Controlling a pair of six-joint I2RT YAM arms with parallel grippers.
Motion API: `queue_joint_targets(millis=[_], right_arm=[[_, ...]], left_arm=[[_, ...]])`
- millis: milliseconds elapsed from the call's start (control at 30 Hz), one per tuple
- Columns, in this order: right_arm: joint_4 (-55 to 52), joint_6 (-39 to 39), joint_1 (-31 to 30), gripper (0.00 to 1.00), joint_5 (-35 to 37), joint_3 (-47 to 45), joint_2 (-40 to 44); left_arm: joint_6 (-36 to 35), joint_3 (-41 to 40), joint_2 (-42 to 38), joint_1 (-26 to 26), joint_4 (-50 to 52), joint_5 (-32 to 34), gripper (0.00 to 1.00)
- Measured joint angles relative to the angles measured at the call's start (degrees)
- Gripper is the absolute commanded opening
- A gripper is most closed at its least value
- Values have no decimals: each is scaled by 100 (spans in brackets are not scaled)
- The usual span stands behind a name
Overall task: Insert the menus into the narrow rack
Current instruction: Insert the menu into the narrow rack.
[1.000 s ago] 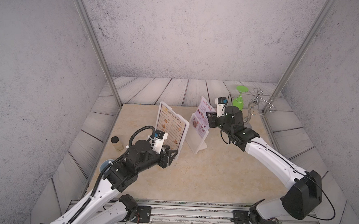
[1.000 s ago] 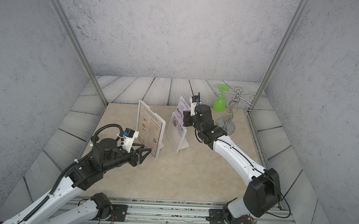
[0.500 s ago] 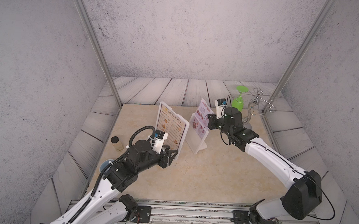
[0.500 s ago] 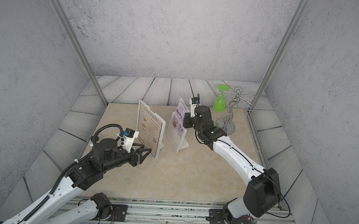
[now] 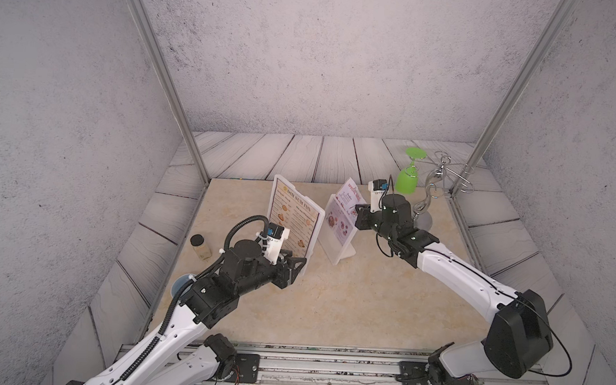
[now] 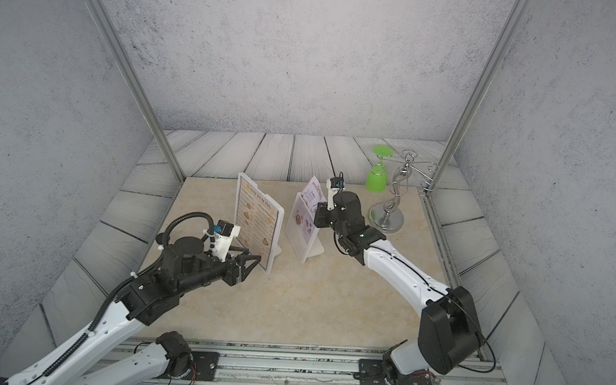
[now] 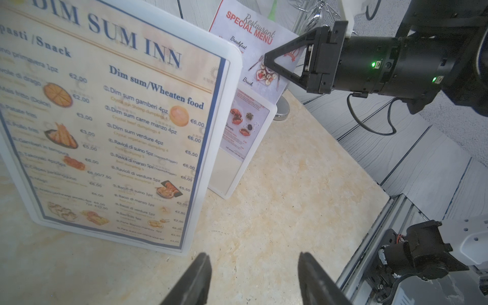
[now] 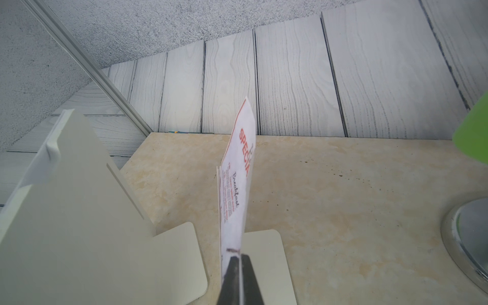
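Wide passage is offered over the bare front half of the tabletop (image 5: 347, 304), between the two arms. Farther back the way is barred by the large menu stand (image 5: 294, 218) and the small stand (image 5: 345, 252), with only a narrow gap left between them, and the small stand's right side is occupied by the right gripper (image 5: 357, 212), clamped on the SPECIAL MENU sheet (image 5: 348, 195). The back right corner is crowded by the chrome glass holder (image 5: 425, 203) and green glass (image 5: 407, 178); a small jar (image 5: 200, 246) is set near the left edge.
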State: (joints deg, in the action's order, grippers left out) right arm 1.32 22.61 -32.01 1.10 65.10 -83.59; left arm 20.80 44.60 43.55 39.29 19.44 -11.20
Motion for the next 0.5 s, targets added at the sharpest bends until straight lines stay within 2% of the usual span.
queue_joint_targets(millis=[67, 300, 500], right_arm=[[66, 63, -2, 1, -22, -63, 15], [144, 153, -2, 26, -55, -94, 37], [-142, 87, -2, 33, -55, 221, 37]], left_arm=[[0, 0, 0, 0, 0, 2, 57], [0, 0, -2, 0, 2, 2, 57], [0, 0, -24, 0, 4, 2, 57]])
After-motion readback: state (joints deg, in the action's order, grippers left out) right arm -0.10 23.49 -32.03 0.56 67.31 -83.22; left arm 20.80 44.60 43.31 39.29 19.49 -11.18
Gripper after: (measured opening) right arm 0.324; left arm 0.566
